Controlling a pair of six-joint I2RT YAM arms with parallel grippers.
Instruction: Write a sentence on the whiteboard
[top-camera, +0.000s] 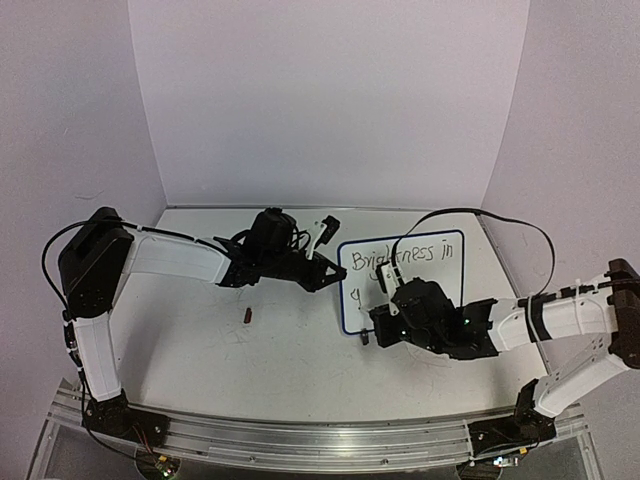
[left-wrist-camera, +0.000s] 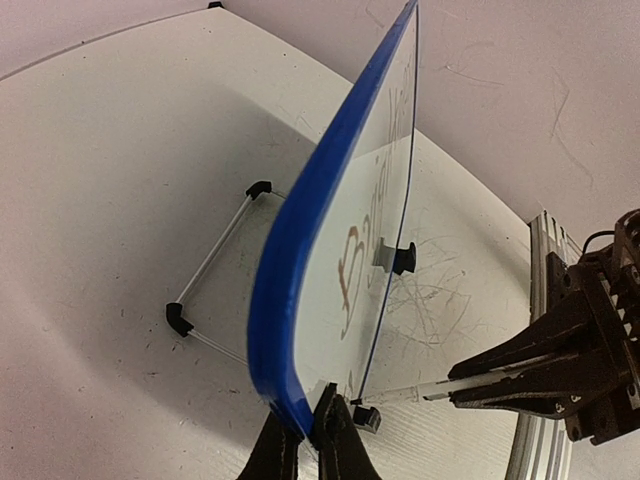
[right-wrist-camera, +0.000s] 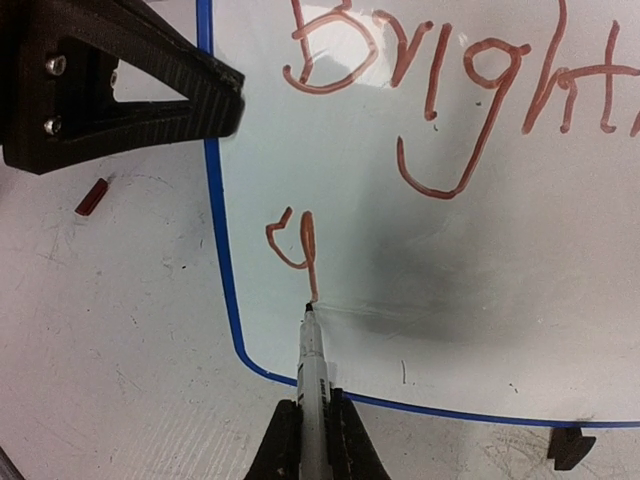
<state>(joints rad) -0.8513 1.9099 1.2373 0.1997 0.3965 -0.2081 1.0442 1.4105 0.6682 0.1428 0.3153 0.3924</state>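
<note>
Right wrist view: the right gripper (right-wrist-camera: 315, 418) pinches a marker (right-wrist-camera: 312, 355), tip touching the whiteboard (right-wrist-camera: 500, 300) below "Brightness". The left gripper (left-wrist-camera: 312, 420) clamps its frame; if that hold slips, pen pressure could tip the board, skewing the sentence (right-wrist-camera: 440, 90).

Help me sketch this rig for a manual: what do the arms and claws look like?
The left arm and right arm have white shells and black joint housings. A thin black cable loops by each. The left claw and right claw are black, tapering to narrow tips.
</note>
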